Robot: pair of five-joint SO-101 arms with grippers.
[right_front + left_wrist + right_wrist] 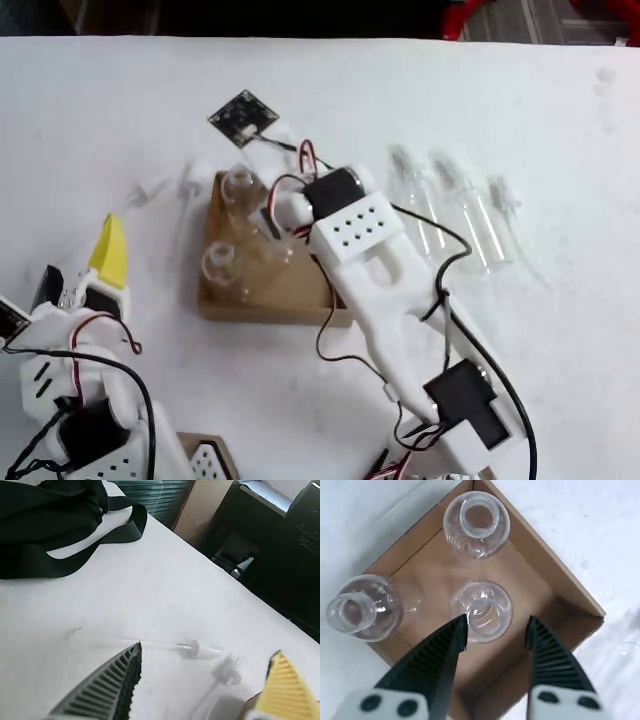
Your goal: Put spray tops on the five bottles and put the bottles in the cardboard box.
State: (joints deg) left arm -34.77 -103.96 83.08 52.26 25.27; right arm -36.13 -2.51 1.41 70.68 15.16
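— What's the room like?

— A white table (pixel 120 90) with a black bag (pixel 45 510) lying on it farther off. The cardboard box (pixel 265 305) sits mid-table, open side up, where both arms can reach it.

— And the arms?

— The right gripper (pixel 496 626) hangs straight over the box, jaws moderately parted and clasping nothing. Its tips flank the middle bottle (pixel 485 611), which stands upright on the box floor. I'd judge that pose suits either letting go or taking hold; I can't tell which.

— The left?

— The left gripper (pixel 207 652) sits low over the table beside the box, jaws wide apart and empty. It faces the loose tops, so it's probably lined up for a pick.

— The other bottles?

— A corner bottle (pixel 476 525) and an edge bottle (pixel 357 607) stand upright in the box too. Their necks point up, which would let a top drop in, but all three are bare. The lying bottles (pixel 470 220) rest flat on the table on the box's other side, near the right arm; I make it two, though the clear glass makes them hard to count.

— The tops?

— Two spray tops (pixel 192 647) lie on their sides near the box's corner, with their thin tubes stretched along the table. None is fitted yet, so by my reckoning the capping is all left to do.
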